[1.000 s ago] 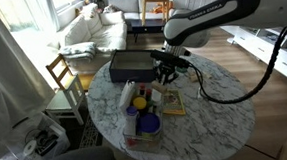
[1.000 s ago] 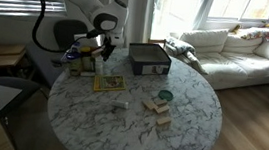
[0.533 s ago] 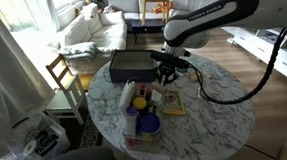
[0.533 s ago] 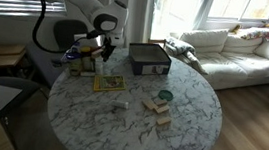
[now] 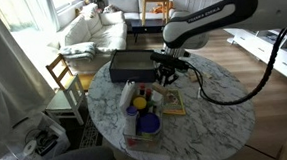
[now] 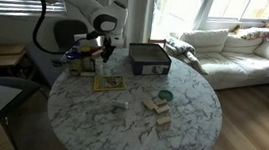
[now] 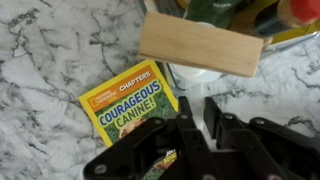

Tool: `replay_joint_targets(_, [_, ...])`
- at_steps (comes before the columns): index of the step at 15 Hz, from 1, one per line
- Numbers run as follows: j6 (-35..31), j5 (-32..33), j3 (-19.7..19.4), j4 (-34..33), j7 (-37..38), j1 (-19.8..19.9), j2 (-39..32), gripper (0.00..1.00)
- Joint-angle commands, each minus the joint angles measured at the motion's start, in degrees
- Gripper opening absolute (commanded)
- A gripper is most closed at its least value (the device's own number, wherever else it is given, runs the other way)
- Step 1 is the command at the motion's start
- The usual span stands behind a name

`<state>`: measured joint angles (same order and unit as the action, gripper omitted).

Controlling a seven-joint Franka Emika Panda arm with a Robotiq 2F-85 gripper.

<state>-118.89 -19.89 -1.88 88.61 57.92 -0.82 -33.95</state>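
Note:
My gripper (image 7: 198, 106) hangs over the round marble table (image 5: 211, 111), its two fingers close together with something thin between them. In the wrist view it is just above the right edge of a yellow book titled "Courageous Canine" (image 7: 128, 100). A wooden block (image 7: 200, 44) lies just beyond the fingertips, with a white round object (image 7: 193, 73) beneath its near edge. In both exterior views the gripper (image 5: 166, 75) (image 6: 105, 53) hovers above the book (image 5: 171, 101) (image 6: 108, 82), next to a black box (image 5: 130, 63) (image 6: 148, 57).
A tray of colourful items (image 5: 140, 114) sits at the table's edge beside the book. Wooden blocks (image 6: 156, 107) and a small green bowl (image 6: 164, 95) lie toward the table's middle. A wooden chair (image 5: 61, 75) and a white sofa (image 6: 233, 47) stand around the table.

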Motion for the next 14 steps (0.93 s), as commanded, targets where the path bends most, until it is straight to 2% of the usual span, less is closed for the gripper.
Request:
replay_joint_targets(1, [-0.63, 1.49, -0.77, -0.77, 1.52, -0.72, -0.78, 0.05])
replay_joint_targets(14, [-0.59, 1.58, -0.59, -0.97, 3.15, -0.93, -0.86, 0.05])
